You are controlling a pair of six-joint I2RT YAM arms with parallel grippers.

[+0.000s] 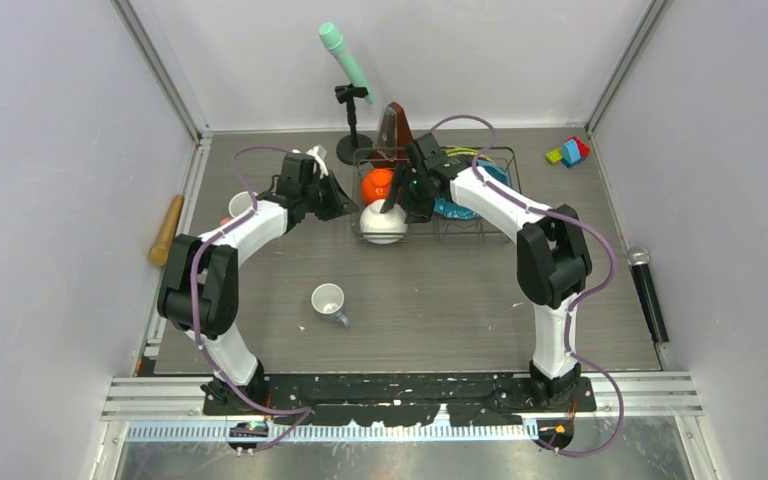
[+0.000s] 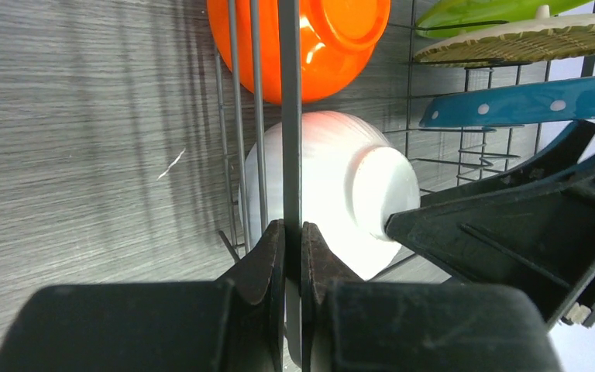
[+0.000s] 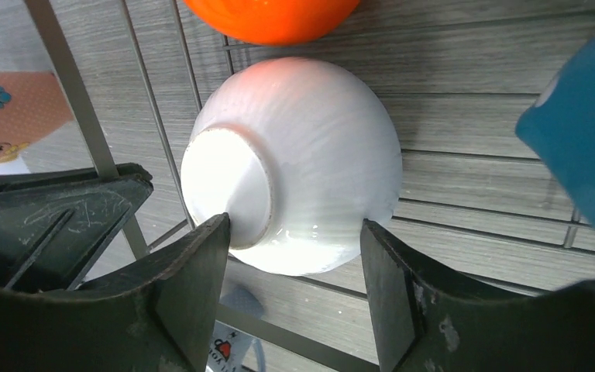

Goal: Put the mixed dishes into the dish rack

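The dish rack (image 1: 500,160) stands at the back middle. It holds the orange bowl (image 1: 377,185), the white bowl (image 1: 383,222), the blue dotted plate (image 2: 527,101), the lime-green plate (image 2: 496,12) and the yellow-rimmed plate (image 2: 527,43). My left gripper (image 2: 293,229) is shut on the rack's left rim bar (image 2: 290,77). My right gripper (image 3: 294,232) is open inside the rack, its jaws beside the tilted white bowl (image 3: 310,155); one finger (image 3: 201,263) touches the bowl's foot. The small white cup (image 1: 328,299) lies on the table in front. The pink mug (image 1: 240,206) stands behind my left arm.
A brown metronome (image 1: 394,130) and a teal microphone on a stand (image 1: 345,60) are behind the rack. A wooden rolling pin (image 1: 167,230) lies at the left edge. A black microphone (image 1: 648,290) lies at the right edge, and toy blocks (image 1: 568,152) sit back right.
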